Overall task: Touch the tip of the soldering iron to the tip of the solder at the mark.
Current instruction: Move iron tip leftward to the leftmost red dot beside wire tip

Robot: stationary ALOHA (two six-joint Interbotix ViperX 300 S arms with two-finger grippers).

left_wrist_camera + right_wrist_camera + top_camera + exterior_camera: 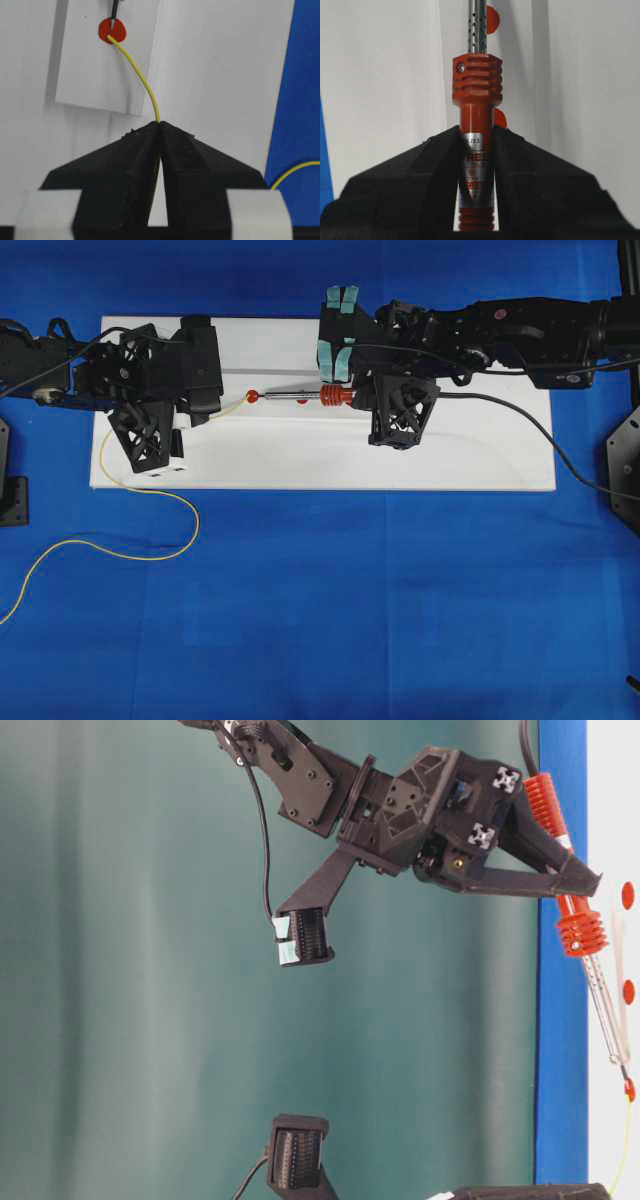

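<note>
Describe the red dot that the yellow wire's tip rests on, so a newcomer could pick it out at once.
Start at the white rectangular board on the blue cloth. Along its far strip lie small round red marks; take the mark nearest the left gripper. Unlike its neighbours, it has the thin yellow solder wire ending on it and the soldering iron's dark pointed tip over it.

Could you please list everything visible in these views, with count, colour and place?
soldering iron: one, red-orange handle, silver shaft, on the board's upper middle, tip at the leftmost mark.
solder: one, yellow wire, end on that mark, trailing onto the cloth.
marks: three visible, red, along the board.
white board: one, centre.
blue cloth: one, under everything.
black cord: one, from the handle rightward.
left gripper: black, shut on solder.
right gripper: black, shut on soldering iron.
</note>
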